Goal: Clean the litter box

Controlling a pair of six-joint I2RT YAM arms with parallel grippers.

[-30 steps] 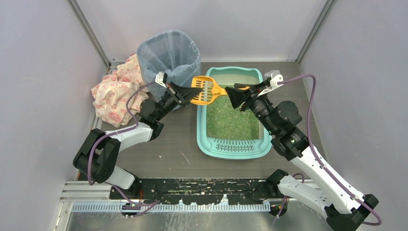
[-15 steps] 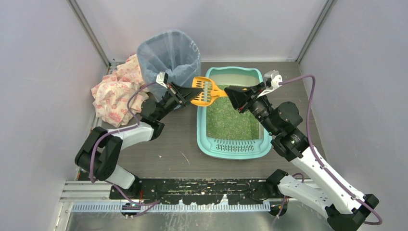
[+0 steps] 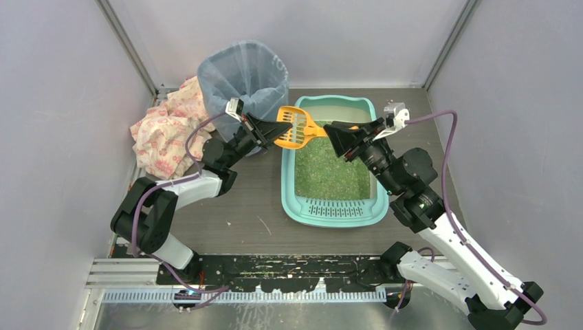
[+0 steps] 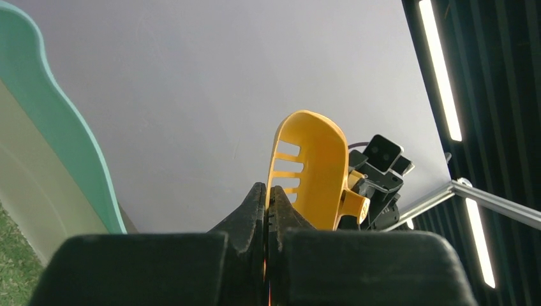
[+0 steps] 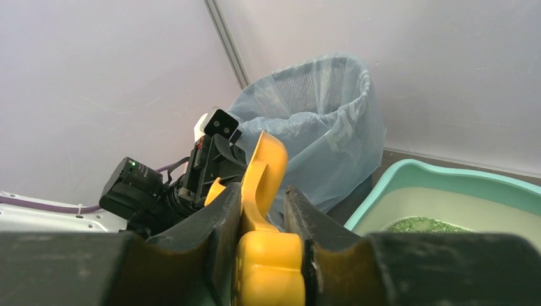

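**Item: litter box** (image 3: 289,199). Teal tray with a raised rim, on the desk (image 3: 227,206) right of centre. The slotted grate step is at its near end. Green litter (image 3: 328,168) covers most of the floor, with a bare strip at the far end.

**Item: scoop** (image 3: 294,128). Orange and slotted, held in the air over the box's far left corner, just beside the bin (image 3: 240,75). It looks empty.

**Item: left tool** (image 3: 273,128). Jaws pinched fully together on the thin edge of the scoop's head. The left wrist view shows a sliver of orange between the fingers.

**Item: right tool** (image 3: 331,131). Jaws narrow, parted loosely around the scoop's handle. This is plain in the right wrist view.

**Item: bin.** Blue-grey and bag-lined, with an open mouth, standing left of the box. A patterned cloth (image 3: 165,134) lies heaped against its left side.

**Step, as judged:** the scoop is being passed or re-gripped between the arms, ahead of scooping or tipping.

**Handling notes:**
- Let one tool go only once the other's hold is square and firm.
- The handle grip, once closed, looks like the better one to keep.
- The rim pinch is slight and could twist.
- Keep the head level over the box, so that any spill falls back in.
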